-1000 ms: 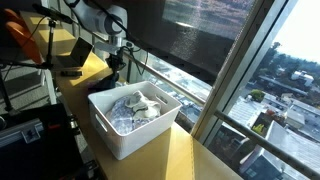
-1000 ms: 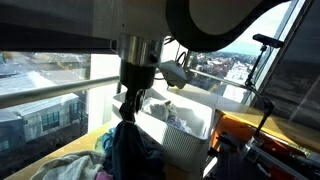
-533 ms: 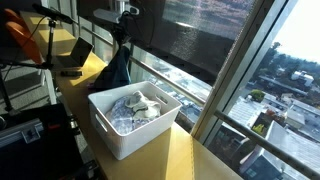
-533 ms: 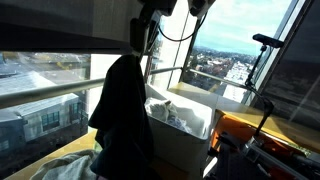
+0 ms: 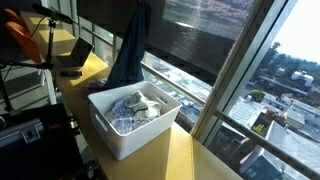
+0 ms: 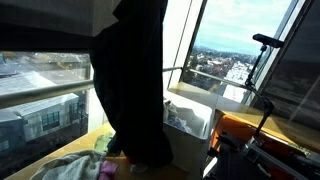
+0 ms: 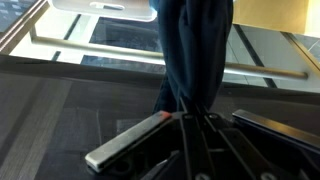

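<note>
Tall window [image 5: 255, 70] over a sunlit city, yellow wooden counter [image 5: 198, 160], dark blind [image 5: 195, 30], bright daylight

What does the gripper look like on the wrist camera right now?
The gripper shows black linkage bars; one of its fingers looks pale grey where light hits it, the other dark. A small red marking is visible. The arm itself is out of frame.
</note>
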Action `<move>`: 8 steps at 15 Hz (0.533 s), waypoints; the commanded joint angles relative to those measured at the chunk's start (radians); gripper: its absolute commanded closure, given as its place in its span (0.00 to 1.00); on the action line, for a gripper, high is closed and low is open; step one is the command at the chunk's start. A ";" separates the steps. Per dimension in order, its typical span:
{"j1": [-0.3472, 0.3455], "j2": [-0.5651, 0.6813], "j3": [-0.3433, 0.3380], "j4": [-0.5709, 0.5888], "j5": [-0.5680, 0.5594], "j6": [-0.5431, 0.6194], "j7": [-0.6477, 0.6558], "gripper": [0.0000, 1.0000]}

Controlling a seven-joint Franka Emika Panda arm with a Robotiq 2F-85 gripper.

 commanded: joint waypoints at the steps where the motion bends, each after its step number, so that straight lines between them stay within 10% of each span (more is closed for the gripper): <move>1: -0.050 -0.114 -0.045 0.029 0.063 -0.009 -0.039 0.99; 8: -0.086 -0.261 -0.127 0.143 0.101 -0.108 -0.079 0.99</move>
